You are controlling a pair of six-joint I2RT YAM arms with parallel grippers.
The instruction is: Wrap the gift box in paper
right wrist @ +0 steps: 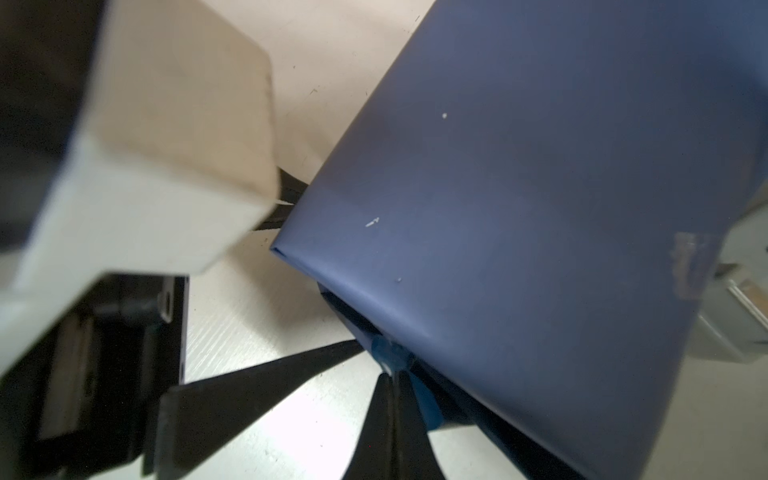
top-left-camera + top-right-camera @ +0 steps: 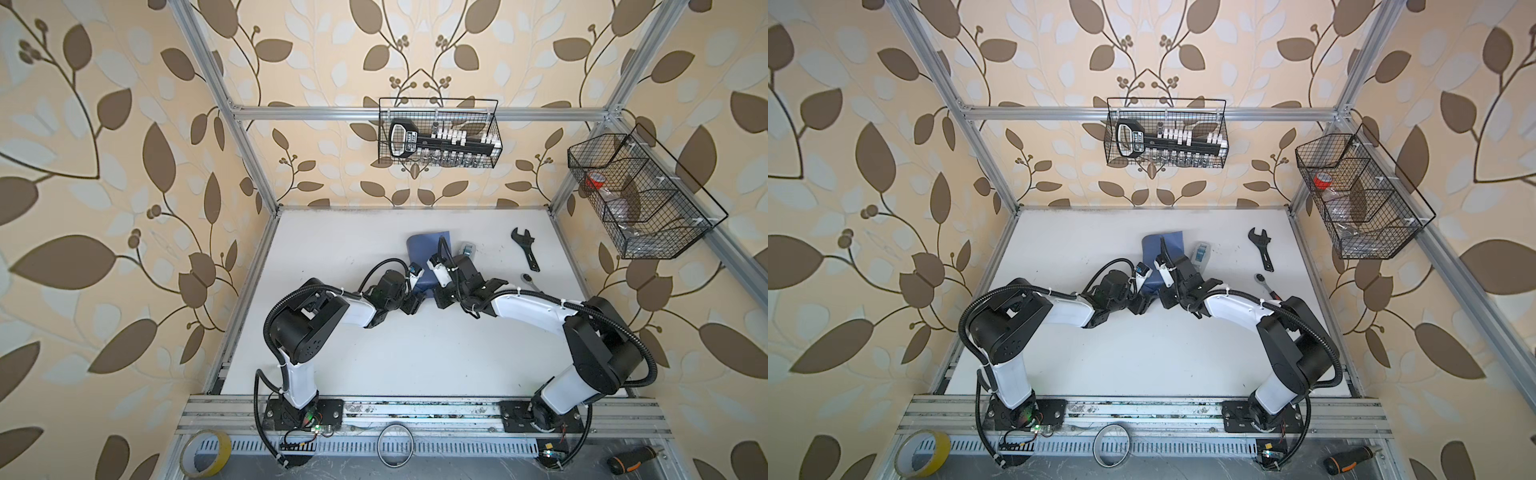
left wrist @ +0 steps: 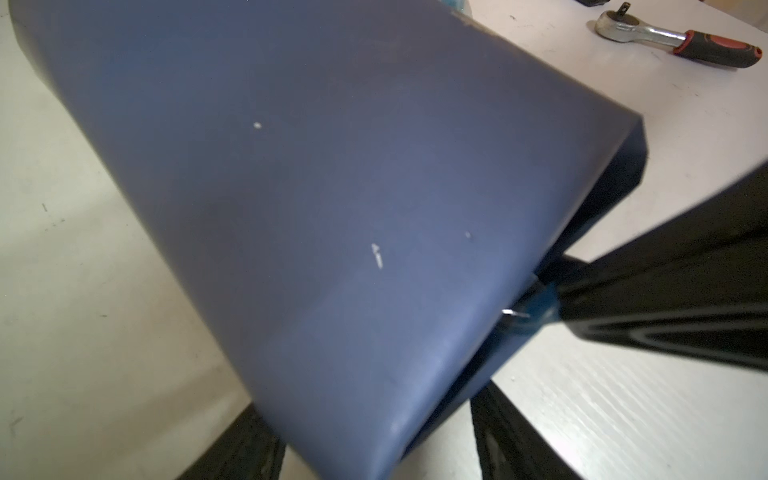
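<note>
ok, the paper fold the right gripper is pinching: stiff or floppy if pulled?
Probably springy: the paper curves smoothly rather than creasing flat. Likely tears easily where the right gripper pinches a thin fold.

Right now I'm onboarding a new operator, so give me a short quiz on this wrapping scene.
1. True or false: the right claw is shut on a fold of the paper.
2. The left claw is: A) open, astride the folded paper; B) shut on a pair of scissors; C) out of every view.
3. Fill in: near the adjustable wrench on the table lies a ___ with a red-and-black handle.
Key: 1 true; 2 A; 3 ratchet.
</note>
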